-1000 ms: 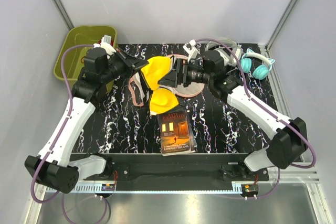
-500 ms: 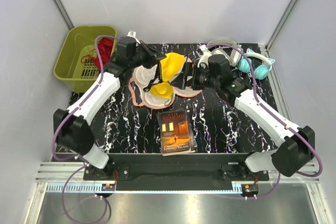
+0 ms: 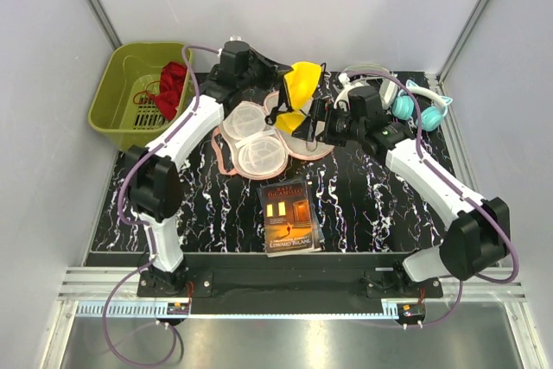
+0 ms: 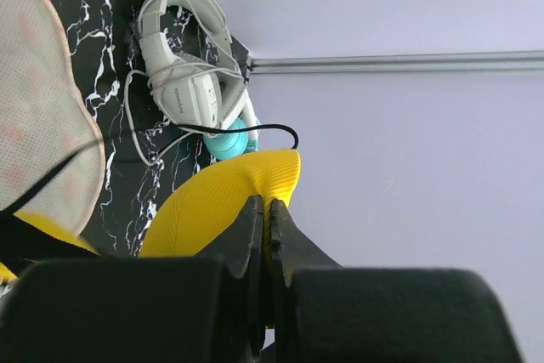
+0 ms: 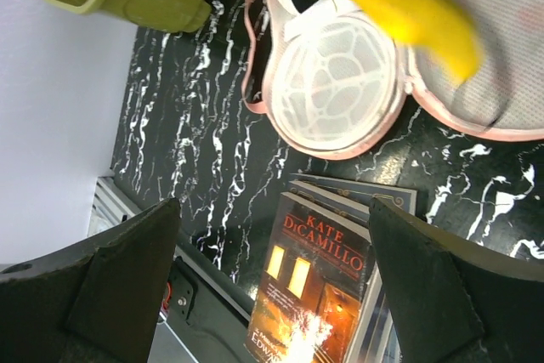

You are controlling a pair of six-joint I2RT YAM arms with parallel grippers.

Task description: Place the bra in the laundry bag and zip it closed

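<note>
The yellow bra (image 3: pixel 301 84) hangs above the table's back centre, pinched at one cup's edge by my shut left gripper (image 3: pixel 282 70). Its lower cup (image 3: pixel 294 120) dangles over the far half of the laundry bag (image 3: pixel 253 140). The bag lies open and flat, with two white mesh cups and pink edging. In the left wrist view the jaws (image 4: pixel 265 210) clamp the yellow cup (image 4: pixel 221 197). My right gripper (image 3: pixel 309 124) is open and empty beside the dangling cup. In the right wrist view (image 5: pixel 274 206) it hovers over the bag (image 5: pixel 336 91), with the bra (image 5: pixel 408 6) above it.
An olive-green basket (image 3: pixel 112 75) with a red cloth (image 3: pixel 173 79) stands at the back left. A paperback book (image 3: pixel 289 218) lies in front of the bag. White headphones (image 3: pixel 371 75) and teal headphones (image 3: pixel 423 110) lie at the back right.
My left arm has swung the bra down and toward the back right, off the bag, so both mesh cups now show. My right gripper has drawn back slightly to the right.
</note>
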